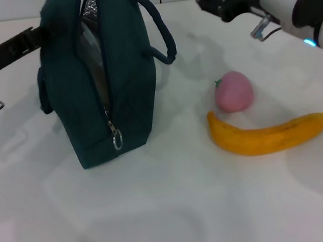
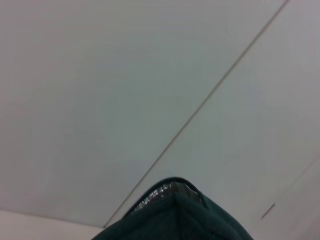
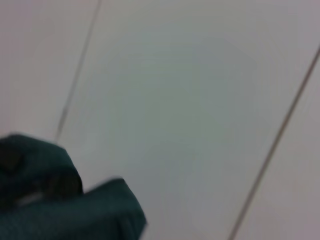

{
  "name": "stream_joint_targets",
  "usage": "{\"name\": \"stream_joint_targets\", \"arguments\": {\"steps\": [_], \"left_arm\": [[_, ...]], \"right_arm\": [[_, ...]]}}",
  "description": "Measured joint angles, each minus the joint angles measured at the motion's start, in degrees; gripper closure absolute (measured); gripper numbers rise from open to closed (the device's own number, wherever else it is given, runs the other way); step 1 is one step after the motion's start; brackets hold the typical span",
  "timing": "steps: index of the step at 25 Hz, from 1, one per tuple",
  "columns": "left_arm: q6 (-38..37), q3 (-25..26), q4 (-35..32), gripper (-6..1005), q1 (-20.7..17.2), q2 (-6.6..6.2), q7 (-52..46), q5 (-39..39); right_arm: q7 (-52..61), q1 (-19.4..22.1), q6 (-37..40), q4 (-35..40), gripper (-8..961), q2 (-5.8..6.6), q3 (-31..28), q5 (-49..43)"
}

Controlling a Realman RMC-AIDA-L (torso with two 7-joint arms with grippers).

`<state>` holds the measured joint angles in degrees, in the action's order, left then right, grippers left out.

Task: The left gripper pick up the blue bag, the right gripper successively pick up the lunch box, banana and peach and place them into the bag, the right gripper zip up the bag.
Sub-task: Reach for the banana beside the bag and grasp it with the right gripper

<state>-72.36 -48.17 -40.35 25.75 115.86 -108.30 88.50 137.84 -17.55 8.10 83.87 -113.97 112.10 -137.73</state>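
On table [image 1: 161,215]: 1 bag [image 1: 100,75], 1 peach [image 1: 234,91], 1 banana [image 1: 267,135].

A white table [image 1: 161,215] is carrying three things: a dark blue bag [image 1: 100,81] is standing upright at its left, while a pink peach [image 1: 233,91] is lying just behind a yellow banana [image 1: 266,134] at its right.

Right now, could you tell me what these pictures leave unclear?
- Lunch box: not seen on the table; whether it is inside the blue bag is hidden by the bag's walls in the head view.
- Left pincer: covered by the bag in the head view, absent from its wrist view.
- Right pincer: head view too small to tell whether it is open; right wrist view blurred.
- Bag's far side: unseen.
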Motion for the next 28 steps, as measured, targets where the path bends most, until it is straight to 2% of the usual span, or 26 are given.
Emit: {"name": "stream_joint_targets", "arguments": {"steps": [3, 6, 10, 17, 24, 28], "left_arm": [[-3.13, 0.01, 0.19, 917, -2.51, -0.01, 5.16, -3.17], [-6.21, 0.0, 0.39, 916, -3.69, -0.22, 8.45, -3.66], [-10.5, -0.04, 0.4, 915, -4.61, -1.17, 10.63, -1.89], [-16.2, -0.13, 0.24, 913, -4.62, -2.6, 12.65, 3.43], [-16.11, -0.12, 0.39, 911, -4.11, -2.34, 14.03, 3.95], [-14.95, -0.06, 0.5, 910, -3.81, -1.74, 15.74, 3.78]], "right_arm": [[0.0, 0.5, 0.07, 1.73, 318, -0.41, 1.69, 1.0], [0.0, -1.07, 0.03, 0.76, 318, -0.67, 2.53, 3.29], [0.04, -4.04, 0.06, -1.59, 318, -1.21, 2.56, 8.66], [0.09, -7.11, 1.56, -2.68, 318, -1.26, 2.02, 17.38], [-0.09, -12.39, 8.34, -2.57, 318, -1.34, -1.98, 29.03], [-1.02, -17.0, 20.45, -4.43, 317, -1.45, -8.96, 36.67]]}}
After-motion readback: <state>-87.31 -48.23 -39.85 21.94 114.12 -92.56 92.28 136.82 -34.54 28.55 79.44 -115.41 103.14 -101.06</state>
